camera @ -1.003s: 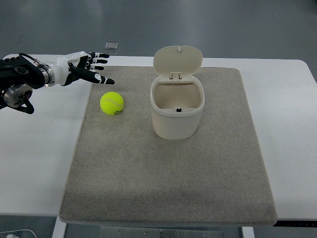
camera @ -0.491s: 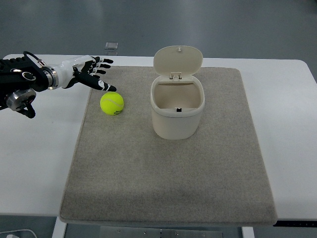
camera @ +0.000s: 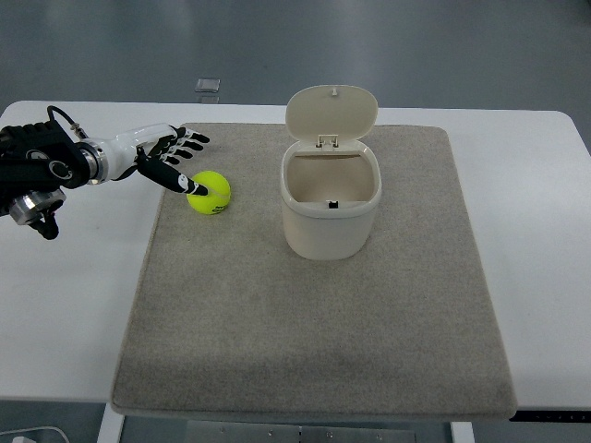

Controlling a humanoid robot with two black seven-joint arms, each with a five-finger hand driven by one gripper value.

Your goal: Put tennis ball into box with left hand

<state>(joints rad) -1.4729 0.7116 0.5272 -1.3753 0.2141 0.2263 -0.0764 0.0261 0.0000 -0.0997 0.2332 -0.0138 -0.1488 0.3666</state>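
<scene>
I see the ball point(camera: 210, 193) on the mat point(camera: 314, 305) at 9 o'clock from the box point(camera: 330, 210) (round, so no long axis to report). My left hand point(camera: 164, 152) is spread at the ball's 10 o'clock, thumb tip over it. The box's lid point(camera: 331, 111) stands open, with bare mat between box and ball.

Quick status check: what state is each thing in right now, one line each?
Ball: on the mat, outside the box, not grasped.
Box: upright on the mat, inside looks empty.
Lid: flipped open, standing up behind the box.
Left hand: fingers spread, one fingertip over the ball's left side, holding nothing.
Mat: flat on the table.
Right hand: not in view.
</scene>
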